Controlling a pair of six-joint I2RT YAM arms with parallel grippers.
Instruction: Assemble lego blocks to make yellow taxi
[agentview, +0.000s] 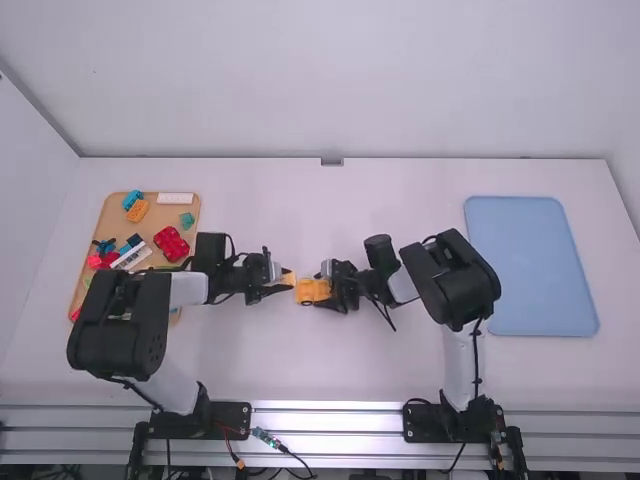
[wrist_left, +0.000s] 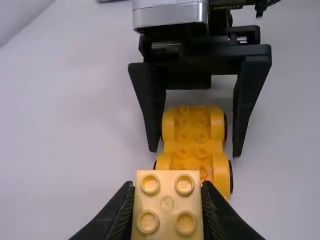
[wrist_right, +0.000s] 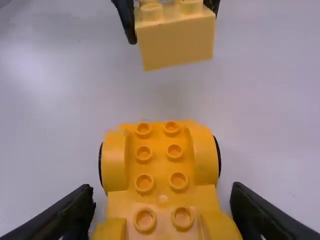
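**Next Up: Stacking**

The left gripper (wrist_left: 167, 197) clamps a pale yellow block (wrist_right: 175, 42) near the wheeled base (wrist_right: 161, 140), around mid-table between the 2 parted fingers of the right gripper (wrist_right: 162, 194). The step (my reading) is stacking: align over the studs (wrist_right: 144, 154), steady the base, press down. The right wrist view cuts off 1 end of the base.

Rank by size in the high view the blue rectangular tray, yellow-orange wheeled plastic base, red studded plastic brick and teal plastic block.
1. Blue tray
2. Wheeled base and red brick: too alike to rank
3. Teal block
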